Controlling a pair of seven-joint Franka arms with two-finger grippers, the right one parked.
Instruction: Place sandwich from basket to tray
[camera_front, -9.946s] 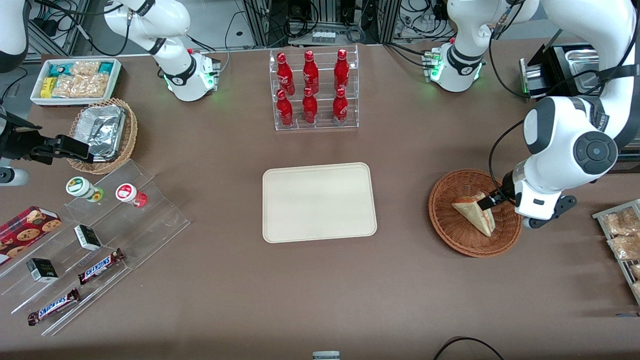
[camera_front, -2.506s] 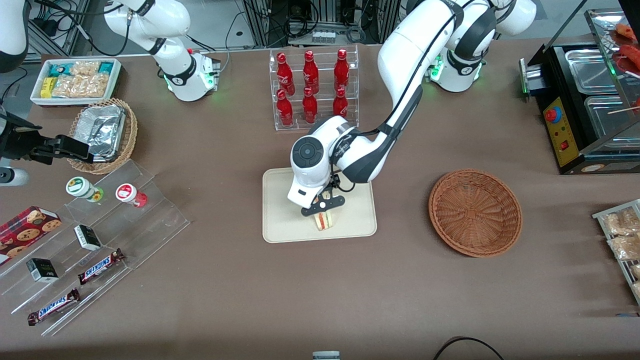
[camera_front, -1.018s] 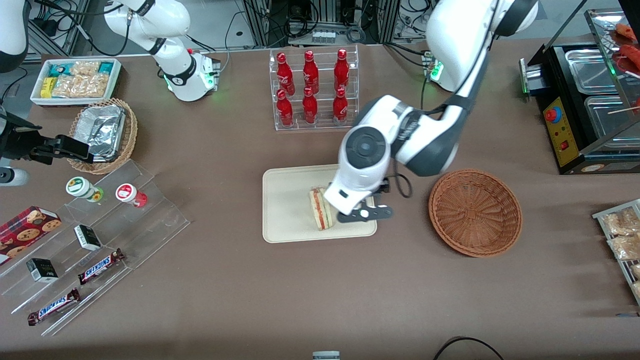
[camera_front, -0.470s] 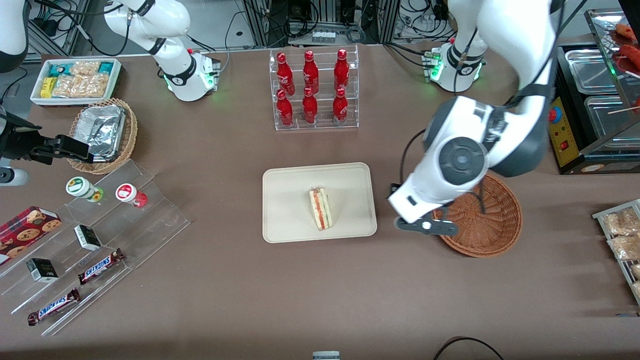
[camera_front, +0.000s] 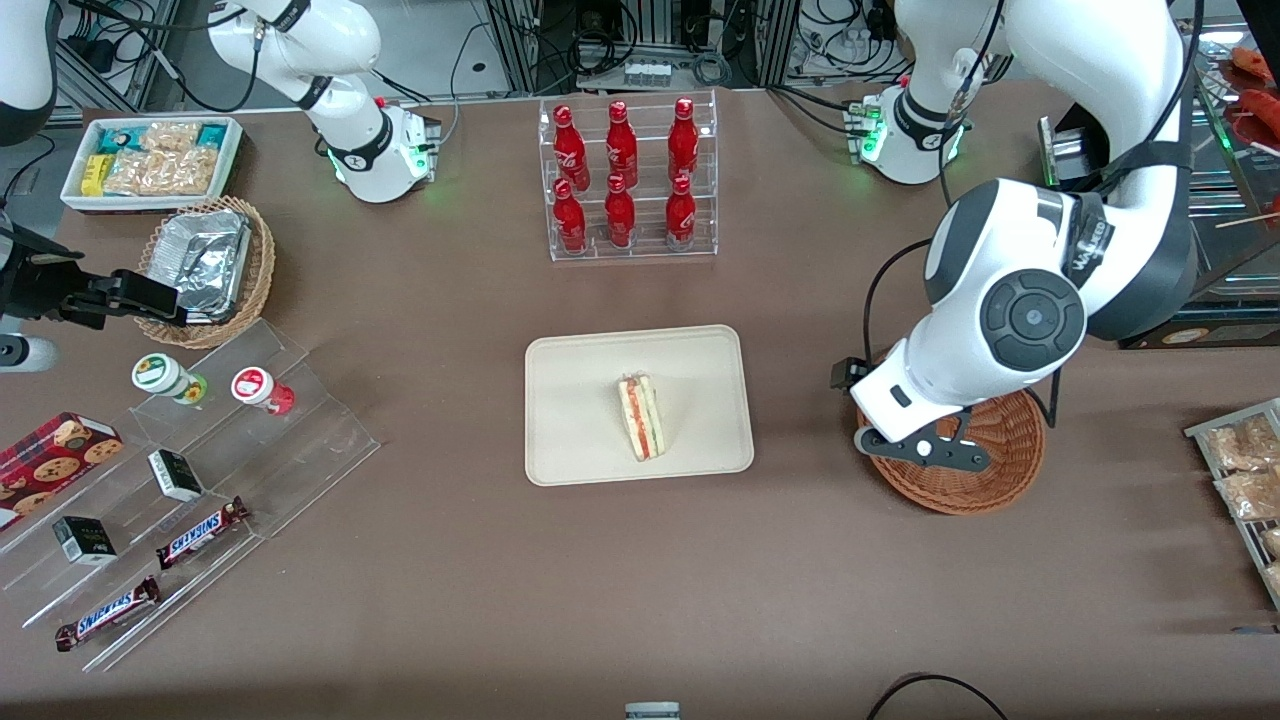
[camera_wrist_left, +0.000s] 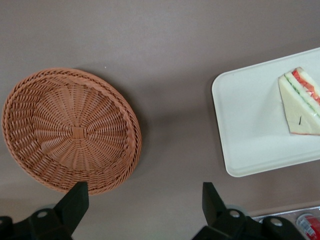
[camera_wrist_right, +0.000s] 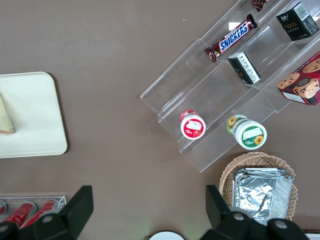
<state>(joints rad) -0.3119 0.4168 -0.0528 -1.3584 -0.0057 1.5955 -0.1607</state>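
Observation:
The sandwich (camera_front: 643, 417), a pale wedge with red-orange layers, lies on the cream tray (camera_front: 580, 400), free of any grip. My left arm's gripper (camera_front: 922, 449) hangs open and empty above the rim of the reddish-brown wicker basket (camera_front: 1000, 472), on the side toward the tray. In the left wrist view the gripper (camera_wrist_left: 145, 194) has its fingers (camera_wrist_left: 76, 199) wide apart over bare table, between the empty basket (camera_wrist_left: 70, 130) and the tray (camera_wrist_left: 250, 125) with the sandwich (camera_wrist_left: 300, 102). The right wrist view shows the tray's end (camera_wrist_right: 30, 115).
A clear rack of red bottles (camera_front: 628, 180) stands farther from the camera than the tray. Toward the parked arm's end are a stepped acrylic shelf (camera_front: 200, 470), a tan basket with foil (camera_front: 205, 265) and a white snack bin (camera_front: 150, 160). A black warmer (camera_front: 1150, 160) stands at the working arm's end.
The gripper released the sandwich on the tray, then rose and swung away toward the basket. It now hangs over the basket's rim. The sandwich stays on the tray.

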